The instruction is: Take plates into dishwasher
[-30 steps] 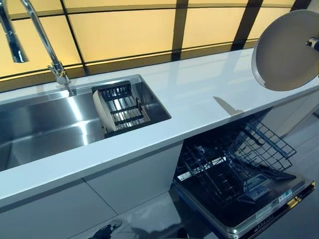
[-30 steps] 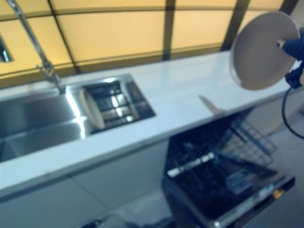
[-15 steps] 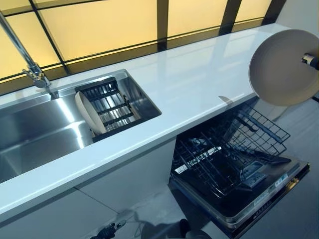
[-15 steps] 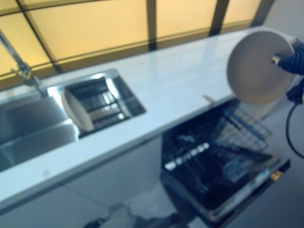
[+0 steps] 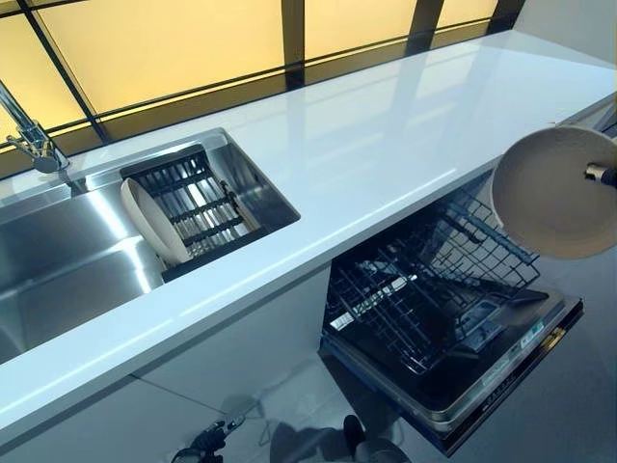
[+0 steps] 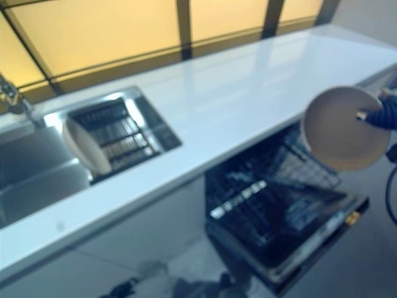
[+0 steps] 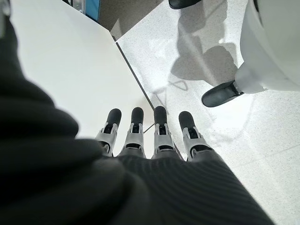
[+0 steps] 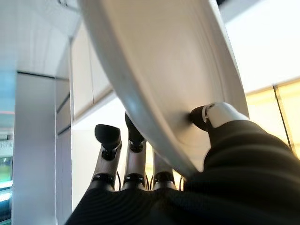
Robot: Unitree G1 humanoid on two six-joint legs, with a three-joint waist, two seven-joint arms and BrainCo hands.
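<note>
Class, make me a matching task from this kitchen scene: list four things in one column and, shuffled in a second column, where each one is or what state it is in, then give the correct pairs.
Things:
1. Held plate
2. Second plate
3. Dishwasher rack
4. Left hand

Places or states:
A. Standing on edge in the sink's drying rack
B. Pulled out below the countertop, no dishes in it
C. Fingers straight, holding nothing
D. Pinched at its rim by the right hand, in the air above the open dishwasher

Pairs: 1-D, 2-A, 3-B, 4-C
</note>
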